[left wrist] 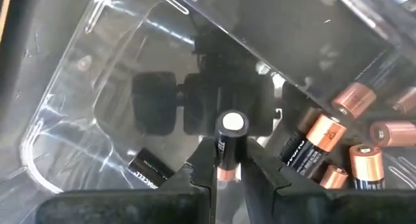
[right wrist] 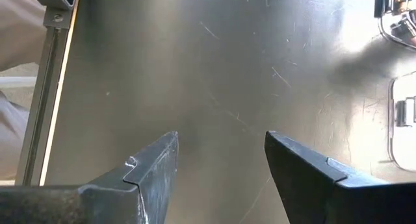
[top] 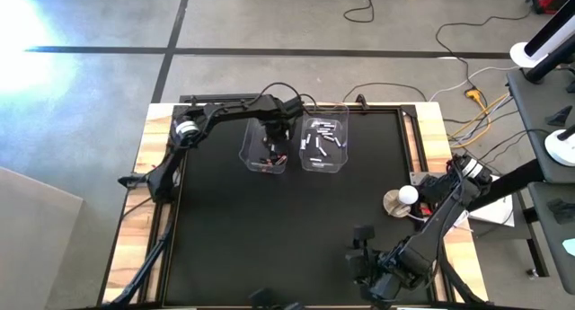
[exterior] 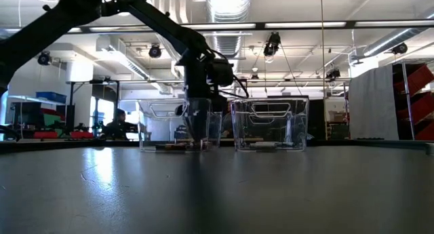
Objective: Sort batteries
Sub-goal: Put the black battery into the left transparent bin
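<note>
Left gripper [left wrist: 231,169] holds a dark battery [left wrist: 230,146] tight, down inside the left bin [top: 267,146].

More dark batteries [left wrist: 325,143] lie in that bin, silvery batteries [top: 323,139] in the right bin [top: 325,144]. The right gripper [right wrist: 221,162] waits open, low over the table [top: 269,229] near its front edge.

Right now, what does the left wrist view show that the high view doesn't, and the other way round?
Only the left wrist view shows the left gripper shut on a dark copper-ended battery held upright, with more copper-and-black batteries lying beside it.

Only the high view shows the second clear plastic bin of silvery-white batteries and the right gripper waiting at the table's near right.

Both show the clear plastic bin that the left gripper reaches into.
</note>
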Tool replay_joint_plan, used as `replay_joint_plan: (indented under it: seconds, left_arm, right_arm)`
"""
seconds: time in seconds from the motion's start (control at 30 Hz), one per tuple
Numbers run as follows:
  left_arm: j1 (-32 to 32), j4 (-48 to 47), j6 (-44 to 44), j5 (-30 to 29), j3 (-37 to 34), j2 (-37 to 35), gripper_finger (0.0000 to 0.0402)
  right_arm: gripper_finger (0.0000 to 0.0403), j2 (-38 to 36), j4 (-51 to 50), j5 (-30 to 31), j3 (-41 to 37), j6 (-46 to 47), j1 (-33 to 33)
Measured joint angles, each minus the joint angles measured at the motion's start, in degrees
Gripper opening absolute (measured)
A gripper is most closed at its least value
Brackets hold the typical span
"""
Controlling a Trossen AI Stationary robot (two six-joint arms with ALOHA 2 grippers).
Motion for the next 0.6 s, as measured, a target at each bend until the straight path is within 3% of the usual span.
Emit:
replay_joint_plan:
  seconds: [0.6]
  left_arm:
    - [0.6, 3.2, -3.8, 0.5, 0.2, 0.9, 0.0053]
  right_arm:
    - [0.0227, -0.3, 0.0, 0.0, 0.6, -0.1, -0.1]
